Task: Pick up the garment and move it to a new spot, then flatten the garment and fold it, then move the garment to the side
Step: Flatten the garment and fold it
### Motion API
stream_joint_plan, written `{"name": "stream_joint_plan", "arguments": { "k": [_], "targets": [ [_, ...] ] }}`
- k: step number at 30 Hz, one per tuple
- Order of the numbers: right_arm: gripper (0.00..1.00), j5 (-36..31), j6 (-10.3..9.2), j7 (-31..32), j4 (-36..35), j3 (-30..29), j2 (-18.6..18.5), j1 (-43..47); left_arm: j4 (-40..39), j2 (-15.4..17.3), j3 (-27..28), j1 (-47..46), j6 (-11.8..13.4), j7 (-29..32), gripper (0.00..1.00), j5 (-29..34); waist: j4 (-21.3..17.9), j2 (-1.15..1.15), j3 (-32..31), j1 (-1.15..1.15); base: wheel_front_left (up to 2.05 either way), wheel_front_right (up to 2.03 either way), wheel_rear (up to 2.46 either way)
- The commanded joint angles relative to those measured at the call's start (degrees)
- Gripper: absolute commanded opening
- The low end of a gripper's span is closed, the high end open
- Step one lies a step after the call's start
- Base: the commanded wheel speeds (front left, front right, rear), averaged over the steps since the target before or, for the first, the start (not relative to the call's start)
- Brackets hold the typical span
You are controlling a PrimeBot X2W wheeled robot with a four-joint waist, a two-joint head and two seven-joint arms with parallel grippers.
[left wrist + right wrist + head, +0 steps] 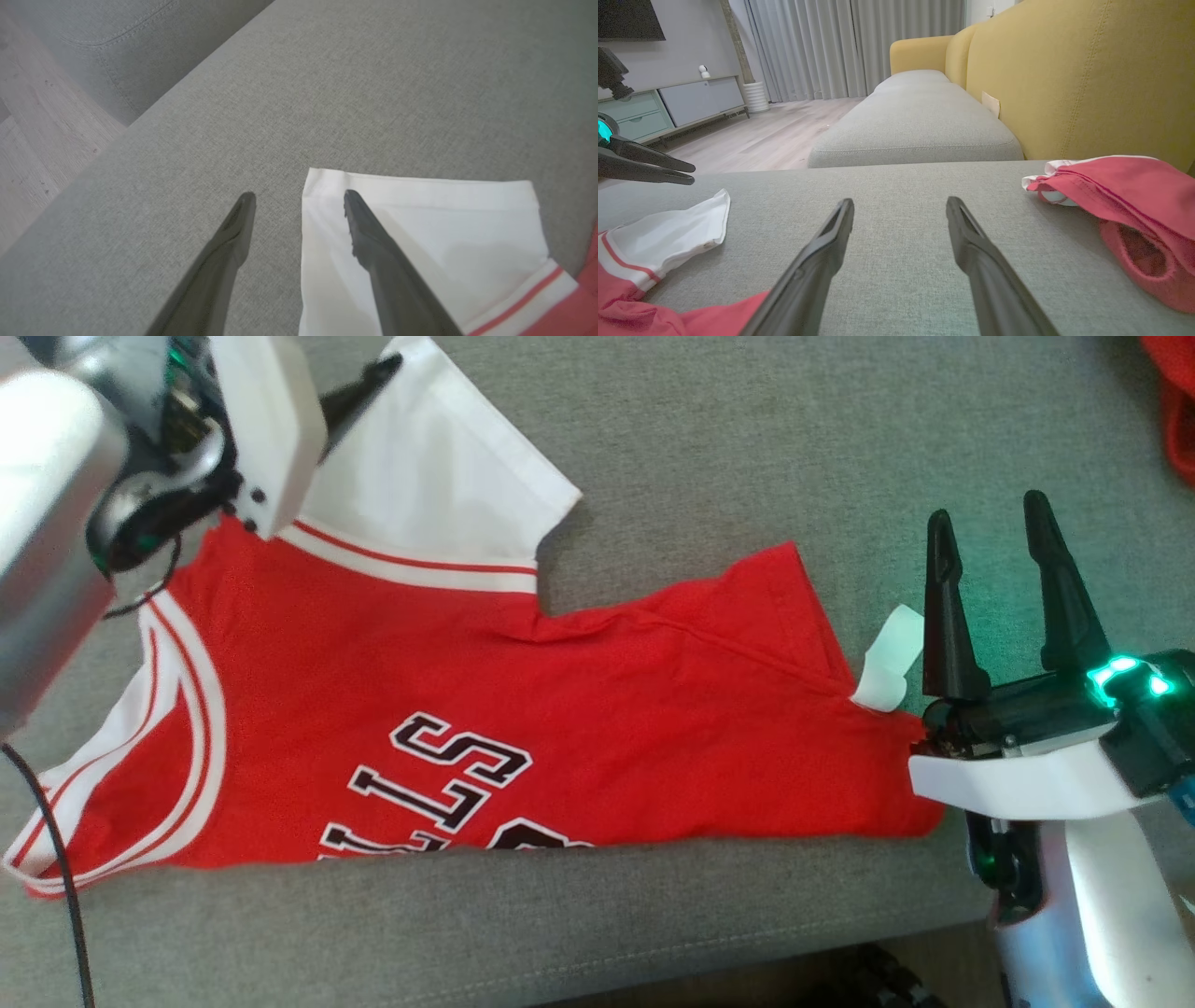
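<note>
Nearest the head camera is the left arm's casing (271, 429), a smooth white shell over a brushed metal joint, with a thin black cable (56, 859) trailing down beside it. From it the left gripper (299, 195) reaches out with its two long, glossy dark fingers spread wide and nothing between them. One tapered finger hangs over bare upholstery, the other over the corner of the white sleeve (420, 233). Whether it touches the cloth cannot be told.

That sleeve is a flat, smooth panel with a stitched hem. It meets the body of the red jersey (560, 709) at a white band carrying a thin red stripe. The jersey lies flat on the grey cushion (747, 448), a coarse woven fabric with a piped seam. Its neckline is bound in white and red. Black block letters outlined in white are cut off at its near edge.

At the hem end a small white label (887, 658) curls up, just beside the right gripper (988, 511). Its matte, pointed fingers are also wide apart and empty, over bare cushion.

Further along the seat, a second red garment (1134, 196) sits crumpled against the mustard-yellow backrest (1087, 70). Pale wood-grain floor (28, 116) lies beyond the cushion's edge.
</note>
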Motion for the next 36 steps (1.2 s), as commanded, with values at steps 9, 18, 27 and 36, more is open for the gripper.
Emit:
{"name": "stream_joint_plan", "arguments": {
  "k": [9, 18, 27, 36],
  "targets": [
    [1.0, 0.7, 0.37, -0.4, -2.3, 1.2, 0.3, 0.1, 5.8, 2.4, -4.7, -8.2, 0.0, -5.1, 1.0, -1.7, -1.8, 0.0, 2.0, 0.0, 0.0, 0.0, 0.0],
    [1.0, 1.8, 0.37, -0.4, -2.4, 1.5, 0.4, 0.1, 8.3, 1.8, -9.1, -10.7, 0.0, -6.9, 1.0, -4.2, -2.8, 0.0, 2.9, 0.0, 0.0, 0.0, 0.0],
    [1.0, 2.6, 0.37, -0.4, -2.5, 1.3, 0.4, 0.2, 5.2, 1.6, -10.5, -11.4, 0.0, -5.3, 1.0, -5.1, -3.3, 0.0, 3.0, 0.0, 0.0, 0.0, 0.0],
    [1.0, 3.1, 0.37, -0.4, -2.5, 1.5, 0.4, -0.4, 5.6, 2.6, -10.7, -11.3, 0.0, -2.0, 0.49, -4.2, -4.1, 0.0, 3.7, 0.0, 0.0, 0.0, 0.0]
  ]
}}
